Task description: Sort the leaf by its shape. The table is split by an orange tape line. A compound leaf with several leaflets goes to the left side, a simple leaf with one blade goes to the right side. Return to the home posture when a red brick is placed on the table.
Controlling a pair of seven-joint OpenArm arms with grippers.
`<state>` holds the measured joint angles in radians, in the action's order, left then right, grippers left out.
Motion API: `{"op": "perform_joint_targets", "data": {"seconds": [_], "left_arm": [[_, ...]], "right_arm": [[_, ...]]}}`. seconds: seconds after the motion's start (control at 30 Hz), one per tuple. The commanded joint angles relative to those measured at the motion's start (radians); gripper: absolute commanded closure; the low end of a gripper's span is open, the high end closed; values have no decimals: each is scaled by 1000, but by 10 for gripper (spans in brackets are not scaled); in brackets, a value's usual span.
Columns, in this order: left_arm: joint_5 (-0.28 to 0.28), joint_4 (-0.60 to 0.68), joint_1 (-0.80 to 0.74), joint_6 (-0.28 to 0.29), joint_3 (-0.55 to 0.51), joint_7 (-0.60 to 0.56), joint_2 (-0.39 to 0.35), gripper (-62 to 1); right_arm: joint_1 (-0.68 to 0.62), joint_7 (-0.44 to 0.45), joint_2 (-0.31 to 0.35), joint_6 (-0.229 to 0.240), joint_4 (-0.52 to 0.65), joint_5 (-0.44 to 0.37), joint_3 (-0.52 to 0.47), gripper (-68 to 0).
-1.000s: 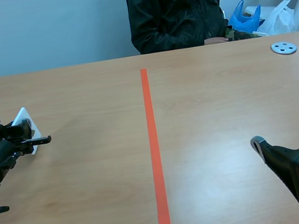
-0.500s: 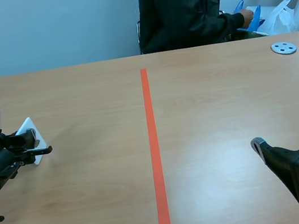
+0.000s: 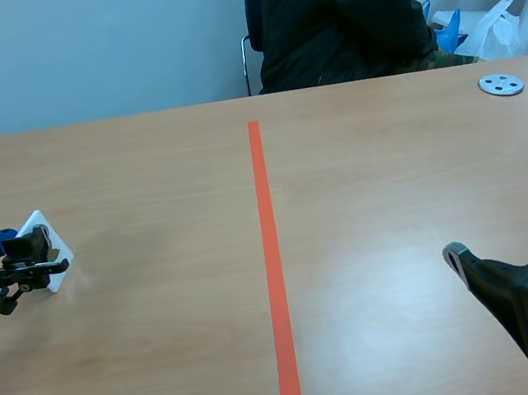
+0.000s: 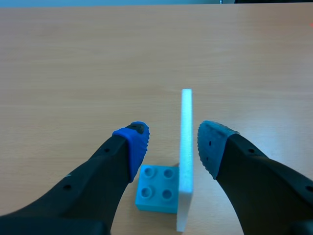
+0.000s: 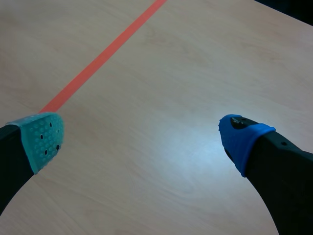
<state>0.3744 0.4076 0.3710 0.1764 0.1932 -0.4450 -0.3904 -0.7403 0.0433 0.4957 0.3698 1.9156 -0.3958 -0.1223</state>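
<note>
Far to the left of the orange tape line [image 3: 272, 257], a thin white card [image 4: 186, 147] stands upright on a small blue brick [image 4: 156, 188]. No leaf can be made out on it from here. The left gripper [image 4: 171, 142] sits around the card, fingers partly spread, one pad facing each flat side, neither clearly pressing. The card's edge runs straight ahead of the gripper, so closing should meet its faces squarely. The right gripper [image 5: 142, 137] hangs wide and empty, right of the line and much farther from the card.
</note>
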Motion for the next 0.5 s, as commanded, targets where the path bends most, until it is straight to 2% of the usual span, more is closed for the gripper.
{"op": "perform_joint_targets", "data": {"seconds": [0.0, 0.07, 0.2, 0.33, 0.47], "left_arm": [[6, 14, 6, 0, -3, -18, -14, -277], [6, 16, 5, 22, -3, -47, -18, -295], [6, 67, -11, 76, -3, -114, -39, -382], [6, 193, -66, 118, -3, -121, -84, -480], [6, 351, -151, 136, -3, -135, -138, -535]], "right_arm": [[11, 7, 8, -4, 5, -8, -1, -679], [11, 7, 8, -4, 5, -8, -1, -679], [11, 7, 8, -4, 5, -8, -1, -679], [11, 0, 8, -4, 5, -8, -1, -679], [11, 0, 8, -4, 5, -8, -1, -679]]}}
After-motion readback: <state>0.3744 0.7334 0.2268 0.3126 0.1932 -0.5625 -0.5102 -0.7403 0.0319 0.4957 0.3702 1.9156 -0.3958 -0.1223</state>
